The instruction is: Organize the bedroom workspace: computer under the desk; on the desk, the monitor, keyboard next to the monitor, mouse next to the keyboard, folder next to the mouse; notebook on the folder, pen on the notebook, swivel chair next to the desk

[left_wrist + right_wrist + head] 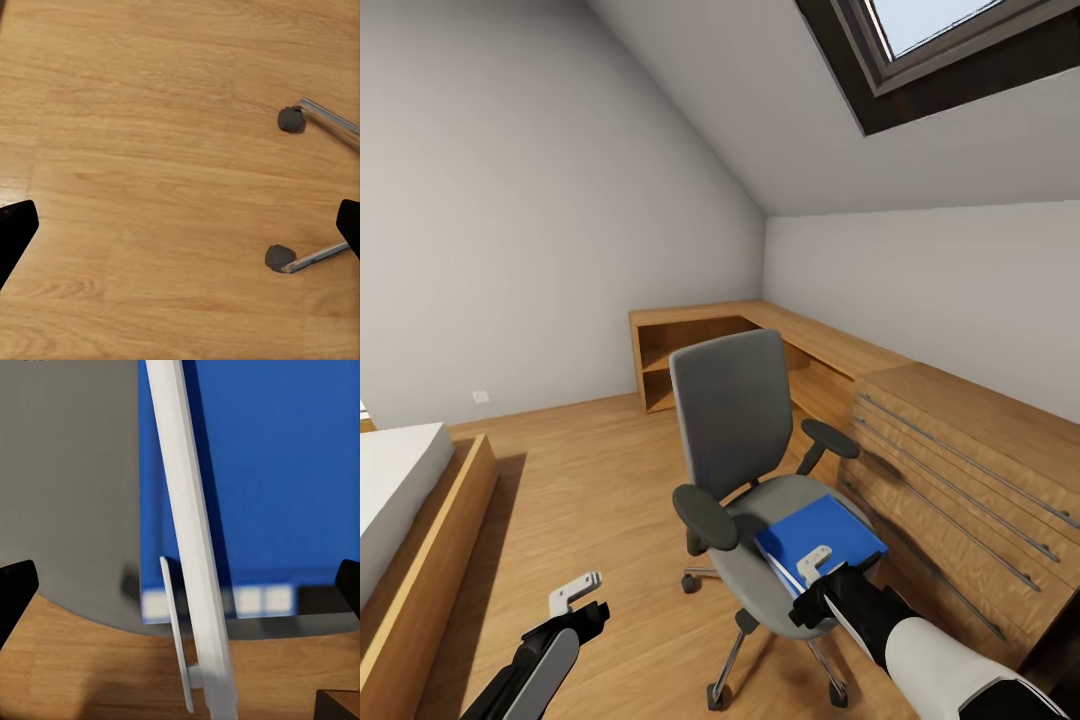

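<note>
Head view: the right end effector (pixel 815 565) sits at the near edge of the blue folder (pixel 822 537) on the swivel chair (pixel 745 470); its spread is unclear. The left end effector (pixel 575 592) hovers beside the chair, spread over the floor (pixel 590 480).

Left wrist view: castors (pixel 290 119) ahead.

Right wrist view: the folder (pixel 285 472) lies just ahead.

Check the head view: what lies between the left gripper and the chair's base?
Only bare oak floor separates the left gripper from the chair's chrome base. The left wrist view agrees: plain planks, two castors at the edge.
</note>
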